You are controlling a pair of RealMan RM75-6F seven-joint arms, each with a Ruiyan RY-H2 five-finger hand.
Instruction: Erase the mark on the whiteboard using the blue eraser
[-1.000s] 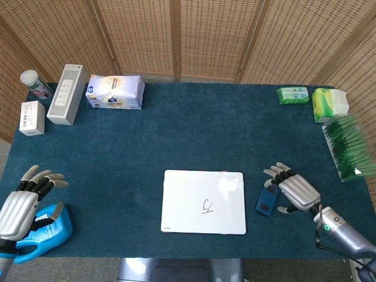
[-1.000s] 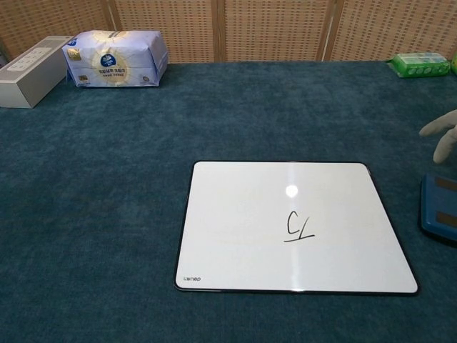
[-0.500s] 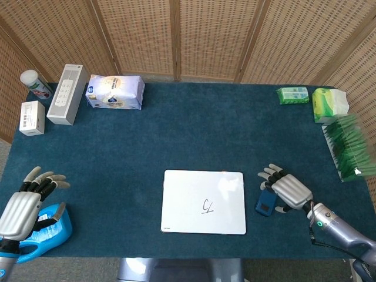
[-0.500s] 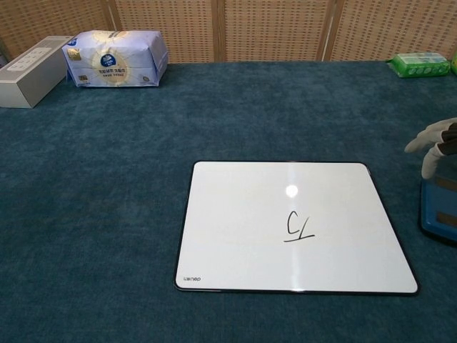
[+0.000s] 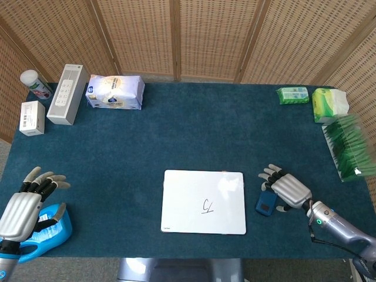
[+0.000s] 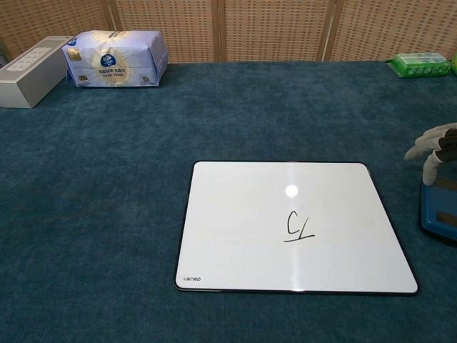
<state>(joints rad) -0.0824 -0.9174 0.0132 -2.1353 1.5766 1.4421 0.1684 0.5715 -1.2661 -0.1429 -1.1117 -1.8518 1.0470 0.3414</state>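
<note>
The task is judged to be at its opening: the mark (image 5: 207,205) is seen intact near the middle of the whiteboard (image 5: 188,188), which lies flat on the table (image 5: 194,129). The blue eraser (image 5: 266,202) is found on the cloth just right of the board, not yet lifted. The right hand (image 5: 286,190) is positioned over it with fingers spread, nothing gripped. The left hand (image 5: 26,202) is held apart too, above a blue bottle (image 5: 50,232). Grasping, carrying and wiping are all left.
</note>
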